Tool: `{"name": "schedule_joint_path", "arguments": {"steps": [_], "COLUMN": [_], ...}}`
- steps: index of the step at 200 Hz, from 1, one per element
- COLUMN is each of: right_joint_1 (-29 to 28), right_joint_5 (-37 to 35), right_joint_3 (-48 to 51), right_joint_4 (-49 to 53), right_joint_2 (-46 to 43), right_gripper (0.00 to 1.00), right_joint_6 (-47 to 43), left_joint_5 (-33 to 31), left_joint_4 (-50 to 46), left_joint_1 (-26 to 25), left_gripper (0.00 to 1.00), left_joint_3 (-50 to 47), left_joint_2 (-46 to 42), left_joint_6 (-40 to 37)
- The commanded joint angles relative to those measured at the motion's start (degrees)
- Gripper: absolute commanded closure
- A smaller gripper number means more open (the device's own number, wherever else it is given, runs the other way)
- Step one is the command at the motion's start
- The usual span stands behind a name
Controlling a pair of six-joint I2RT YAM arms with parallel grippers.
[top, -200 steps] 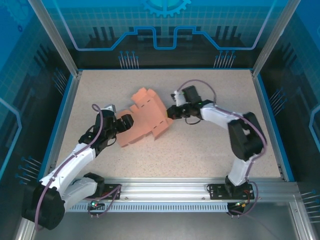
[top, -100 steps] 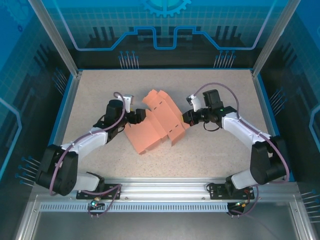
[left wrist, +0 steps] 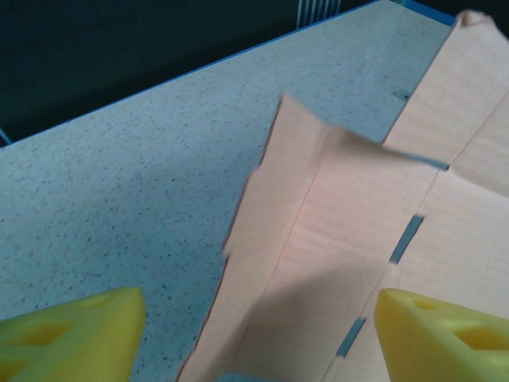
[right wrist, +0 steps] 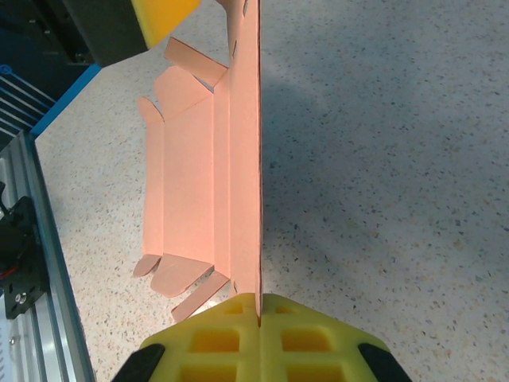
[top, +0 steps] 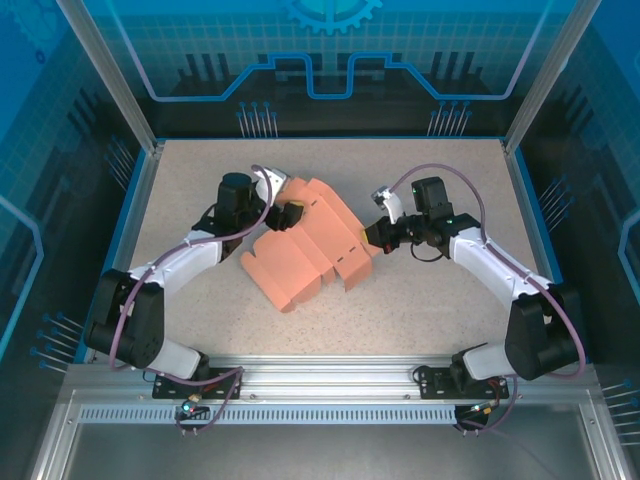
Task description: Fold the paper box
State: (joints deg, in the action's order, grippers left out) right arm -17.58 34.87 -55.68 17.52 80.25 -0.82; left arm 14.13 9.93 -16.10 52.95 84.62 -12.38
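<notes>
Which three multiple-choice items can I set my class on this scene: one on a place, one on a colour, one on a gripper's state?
1. Where is the paper box?
A. over the table
B. inside a bin
C. on a shelf

2. What colour is it?
A. blue
B. white
C. salmon-orange

3. How is the right gripper?
A. open over bare surface
B. shut on the box's edge
C. shut on nothing

Answers:
1 A, the top view shows it held up over the speckled surface.
2 C, the card looks salmon-orange in every view.
3 B, the right wrist view shows it pinching the card's upright edge.
</notes>
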Motion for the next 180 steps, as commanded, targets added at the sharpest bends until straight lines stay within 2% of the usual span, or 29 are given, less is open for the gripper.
{"name": "schedule_joint_path", "arguments": {"steps": [1,49,86,130,180], "right_joint_1": [0.38,0.6,0.62,-0.27,-0.53], "right_joint_5": [3.5,6.15,4.37,1.89,-0.43], "right_joint_3": [0.69,0.68,0.96,1.5,-0.98], "right_joint_4": [-0.71,-3.04,-4.71,-6.8,-4.68], "right_joint_2": [-1.63,-1.64,-2.06,-3.07,-3.44], "right_gripper": [0.97,0.97,0.96,0.89,0.74], "right_joint_6": [-4.09,-6.96,-7.13,-6.91,-8.94], "left_joint_5": [8.55,15.64,18.92,23.66,28.06], "left_joint_4": [-6.65,-12.84,-16.97,-28.83,-38.96], "left_joint_1": [1.36,1.86,2.84,3.1,3.1], "left_gripper": [0.31,0.54,0.76,0.89,0.98], "left_joint_3": [4.39,8.26,10.9,19.4,24.74], "left_joint_2": [1.05,1.58,1.79,4.34,4.4], "left_joint_6": [-4.97,-7.03,-7.83,-9.73,-12.76]}}
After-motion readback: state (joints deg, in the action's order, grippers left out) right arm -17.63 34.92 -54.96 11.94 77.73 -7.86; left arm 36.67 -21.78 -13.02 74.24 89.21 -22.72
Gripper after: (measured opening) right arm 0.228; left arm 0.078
